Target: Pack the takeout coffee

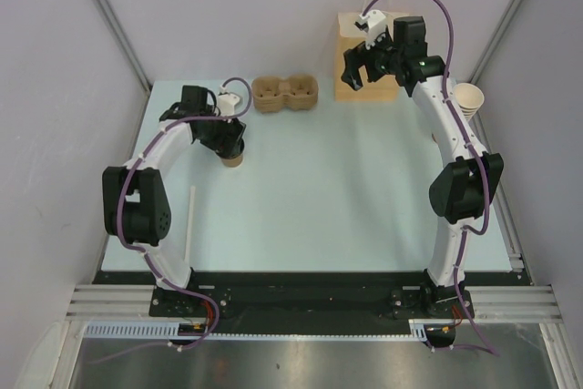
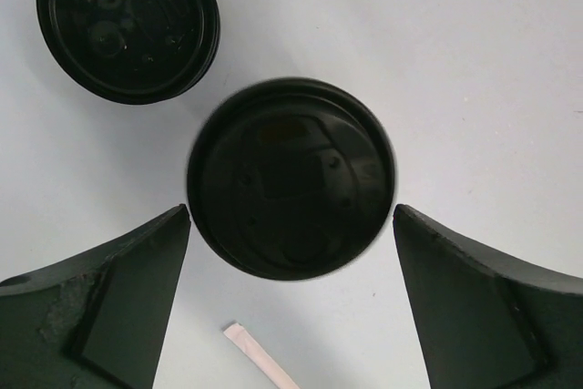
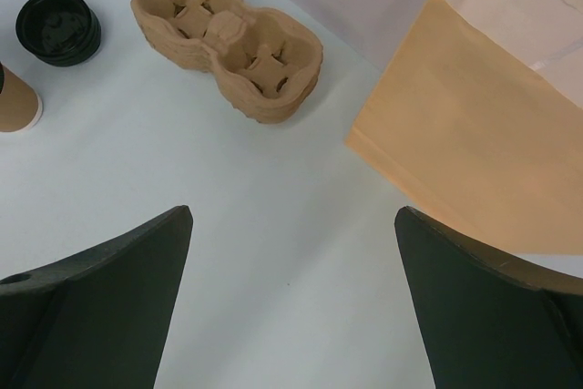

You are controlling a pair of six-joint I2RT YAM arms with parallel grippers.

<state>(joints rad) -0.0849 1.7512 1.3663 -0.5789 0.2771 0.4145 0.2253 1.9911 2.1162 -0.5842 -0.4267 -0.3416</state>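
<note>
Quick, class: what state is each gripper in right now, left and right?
Left gripper: jaws open, one on either side of the lidded cup.
Right gripper: jaws open, holding nothing.

White arm links (image 1: 171, 146), black joints (image 1: 137, 207), purple cables (image 1: 448, 17), matte black gripper fingers (image 2: 109, 307).

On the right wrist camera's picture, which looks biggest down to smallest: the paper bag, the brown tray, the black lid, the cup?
1. paper bag, even though the frame crops it
2. tray
3. lid
Unranked: the cup is mostly cut off at the left edge, so it cannot be ranked against the lid.
</note>
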